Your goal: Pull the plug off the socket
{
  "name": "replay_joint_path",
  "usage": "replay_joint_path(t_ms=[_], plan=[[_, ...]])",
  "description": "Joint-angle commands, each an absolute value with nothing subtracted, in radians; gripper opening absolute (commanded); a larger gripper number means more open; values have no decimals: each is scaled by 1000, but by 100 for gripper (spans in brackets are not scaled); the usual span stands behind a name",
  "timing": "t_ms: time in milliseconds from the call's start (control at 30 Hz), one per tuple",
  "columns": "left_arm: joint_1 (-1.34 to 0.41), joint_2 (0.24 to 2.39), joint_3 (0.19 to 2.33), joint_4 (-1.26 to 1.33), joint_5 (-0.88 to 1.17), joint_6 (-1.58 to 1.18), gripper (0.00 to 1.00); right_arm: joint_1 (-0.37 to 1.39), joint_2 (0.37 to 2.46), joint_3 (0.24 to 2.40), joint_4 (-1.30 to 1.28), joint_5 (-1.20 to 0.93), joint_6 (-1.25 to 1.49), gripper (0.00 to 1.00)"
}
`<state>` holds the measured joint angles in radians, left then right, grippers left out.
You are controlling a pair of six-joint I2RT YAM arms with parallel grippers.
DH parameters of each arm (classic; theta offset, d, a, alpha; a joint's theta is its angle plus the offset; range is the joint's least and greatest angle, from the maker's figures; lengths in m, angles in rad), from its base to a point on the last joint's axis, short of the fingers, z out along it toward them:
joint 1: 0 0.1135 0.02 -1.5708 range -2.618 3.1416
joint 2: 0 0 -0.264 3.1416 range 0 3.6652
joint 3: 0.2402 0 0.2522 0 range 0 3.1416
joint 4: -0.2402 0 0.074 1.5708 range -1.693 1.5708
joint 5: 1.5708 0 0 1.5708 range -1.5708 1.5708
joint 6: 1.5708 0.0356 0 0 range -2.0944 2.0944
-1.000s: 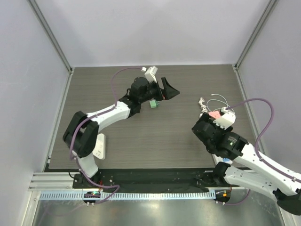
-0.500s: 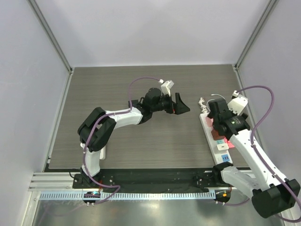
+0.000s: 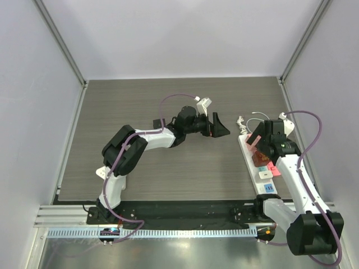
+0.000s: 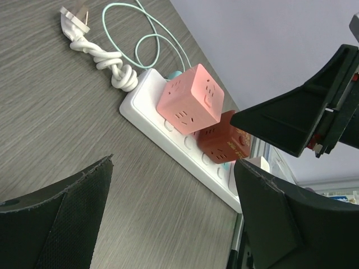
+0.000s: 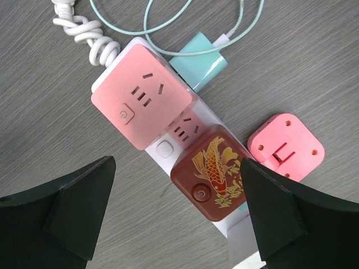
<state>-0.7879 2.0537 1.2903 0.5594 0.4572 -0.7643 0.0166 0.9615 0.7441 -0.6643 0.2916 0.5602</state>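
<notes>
Approach over the power strip point(image 5: 162, 150).
Your right gripper point(image 5: 176, 161) hangs spread above the pink cube adapter point(image 5: 143, 101), left gripper point(image 4: 174, 162) spread nearby; next, lower, pinch it, lift straight.

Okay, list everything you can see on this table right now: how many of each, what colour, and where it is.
table: one, dark wood grain, under everything
strip: one, white, right side of the table
pink cube: one, pink, plugged into the strip near its cord end
red cube: one, dark red with a gold fish, plugged in next to the pink cube
charger: one, mint with a mint cable, against the strip beside the pink cube
loose plug: one, pink, on the table beside the red cube
cord: one, white, knotted, off the strip's far end
left gripper: one, black, open, left of the strip
right gripper: one, black, open, above the cubes
</notes>
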Motion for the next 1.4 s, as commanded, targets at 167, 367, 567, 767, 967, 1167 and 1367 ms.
replay_joint_path(t_ms=[167, 367, 567, 767, 967, 1167, 1367], plan=[[-796, 2039, 1321, 635, 485, -772, 89, 12, 1005, 759, -614, 244, 512, 100], [-796, 2048, 1331, 640, 497, -778, 89, 14, 1043, 762, -548, 235, 468, 100], [-796, 2049, 1336, 638, 505, -779, 89, 12, 1115, 822, -508, 244, 397, 99], [-795, 2027, 1307, 679, 479, -776, 89, 12, 1187, 871, -486, 206, 348, 93], [-781, 1979, 1255, 689, 453, -752, 89, 12, 1230, 854, -430, 152, 316, 92], [-761, 1983, 1253, 683, 451, -776, 89, 12, 1261, 851, -407, 150, 308, 90], [-747, 1980, 1246, 686, 457, -784, 89, 34, 1302, 871, -403, 202, 299, 89]])
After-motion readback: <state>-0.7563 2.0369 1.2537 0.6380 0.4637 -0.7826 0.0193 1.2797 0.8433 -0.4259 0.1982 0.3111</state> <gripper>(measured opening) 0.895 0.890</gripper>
